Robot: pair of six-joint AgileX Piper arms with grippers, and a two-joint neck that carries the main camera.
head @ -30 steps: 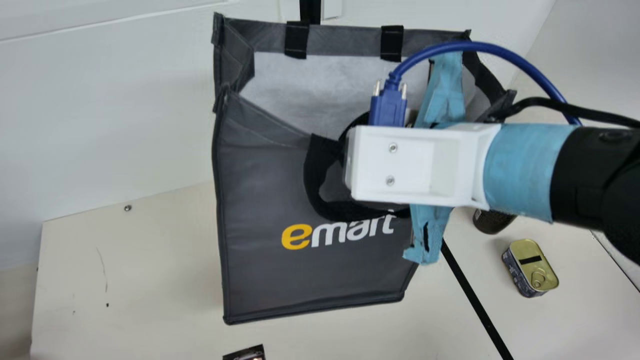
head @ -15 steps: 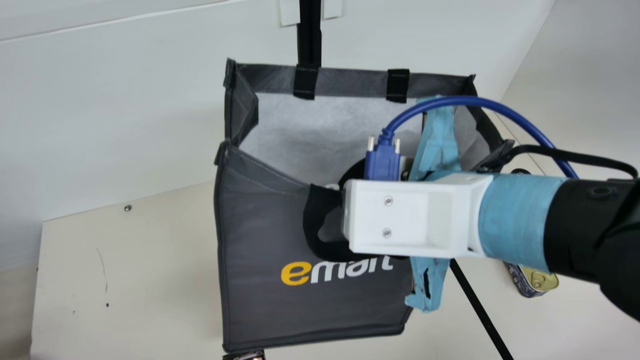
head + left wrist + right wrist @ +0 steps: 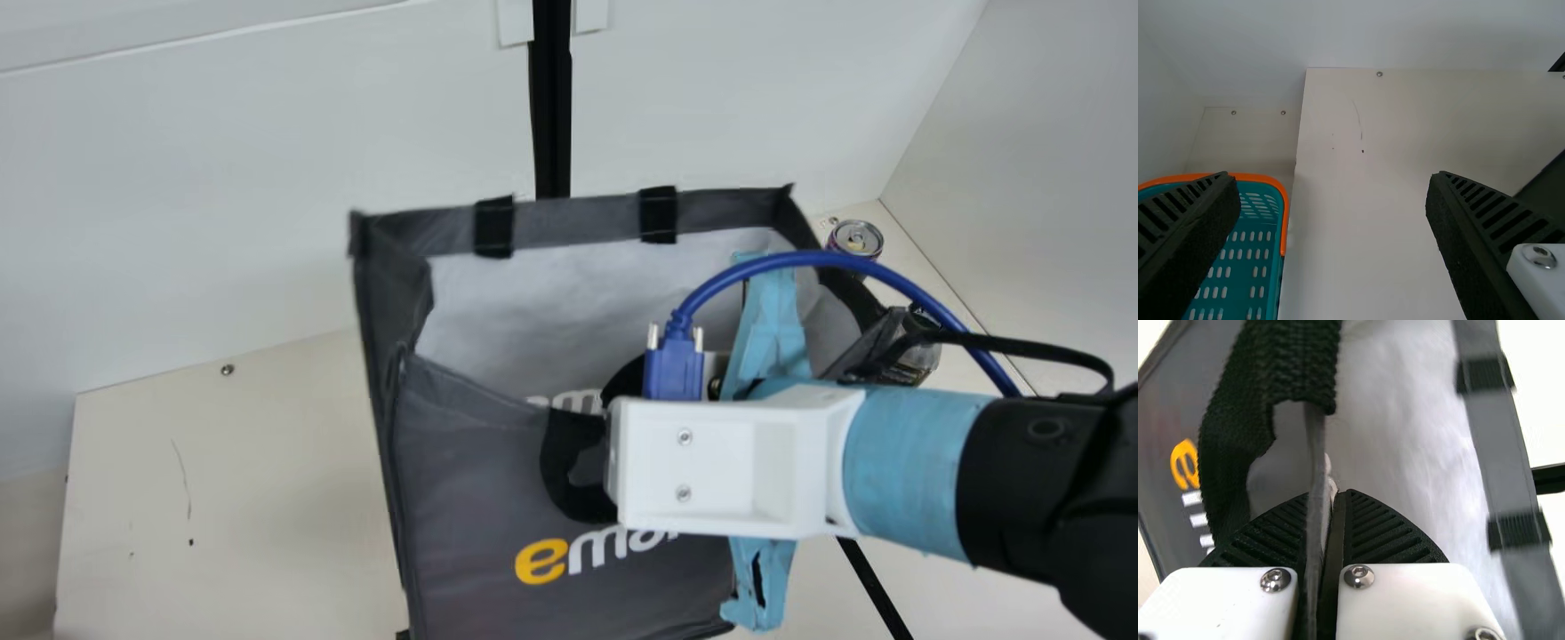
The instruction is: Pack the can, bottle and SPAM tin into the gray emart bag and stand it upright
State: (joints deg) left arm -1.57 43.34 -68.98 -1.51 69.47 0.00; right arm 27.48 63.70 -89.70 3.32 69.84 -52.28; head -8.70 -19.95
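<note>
Bag (image 3: 471, 498) has been drawn toward the main view's bottom, its front rim (image 3: 1315, 520) pinched shut in the right gripper (image 3: 1330, 497); the left gripper (image 3: 1331, 177) is wide open, empty. Beyond the bag's right side, 1 can (image 3: 855, 238) has been uncovered, unpacked.

"What's that by the cream table (image 3: 267, 489)?"

"A teal basket (image 3: 1284, 213), orange-rimmed, just beside its edge."

"And behind the table?"

"White wall (image 3: 267, 178), with a black strip (image 3: 551, 107) running up it. There's a screw (image 3: 228, 370) in the tabletop, too."
</note>
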